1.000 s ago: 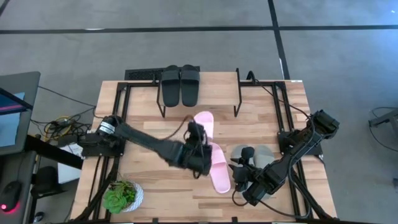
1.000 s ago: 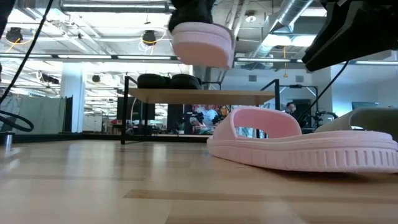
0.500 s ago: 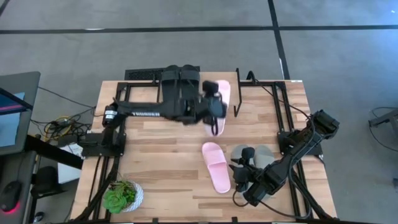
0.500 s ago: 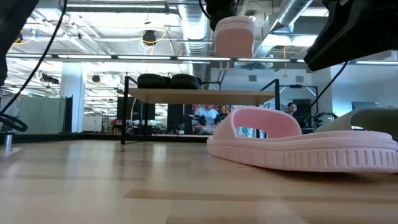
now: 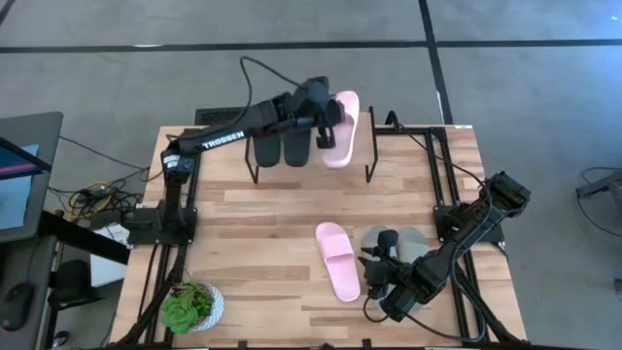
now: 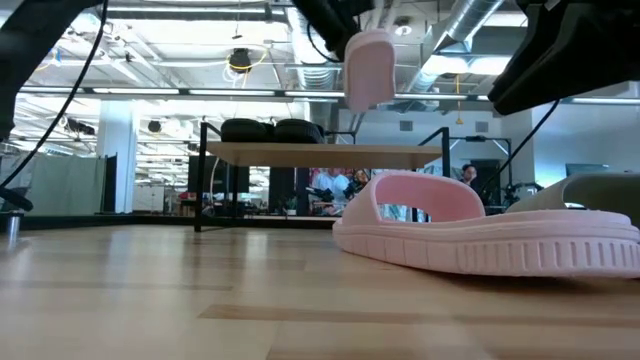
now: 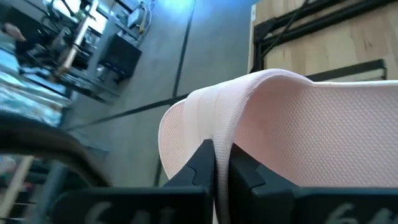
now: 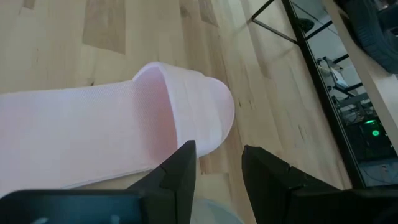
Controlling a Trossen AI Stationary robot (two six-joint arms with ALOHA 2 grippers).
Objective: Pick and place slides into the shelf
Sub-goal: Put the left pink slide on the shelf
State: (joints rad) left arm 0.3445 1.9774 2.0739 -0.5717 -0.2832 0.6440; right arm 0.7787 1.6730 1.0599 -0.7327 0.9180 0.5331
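My left gripper [image 5: 324, 124] is shut on a light pink slide [image 5: 340, 128] and holds it in the air over the shelf [image 6: 400, 154], just right of the black pair [image 5: 282, 134] resting sole-down on the shelf top. The other pink slide [image 5: 338, 261] lies sole-down on the table's near middle. The grey-green pair [image 5: 413, 241] lies to its right, partly under my right arm. My right gripper [image 8: 214, 171] stands open beside that pink slide's end [image 8: 186, 112], nothing between its fingers. My left gripper pinches the pink slide's strap [image 7: 205, 118] at its edge between its two fingers [image 7: 202, 163], coming from the table's left side and slanting down. The slide is lifted clear above the shelf top, its footbed facing up, its length running from near to far [image 6: 368, 65].
A small potted plant [image 5: 191, 306] stands at the table's near left corner. The right part of the shelf top [image 5: 360, 160] is bare. Black frame rails [image 5: 442, 185] run along the table's sides. People and equipment show in the room behind the shelf in the low view.
My left gripper has carried the pink slide from above the table's middle up and toward the far edge, to a spot over the shelf beside the black pair. The slide's footbed still faces up.
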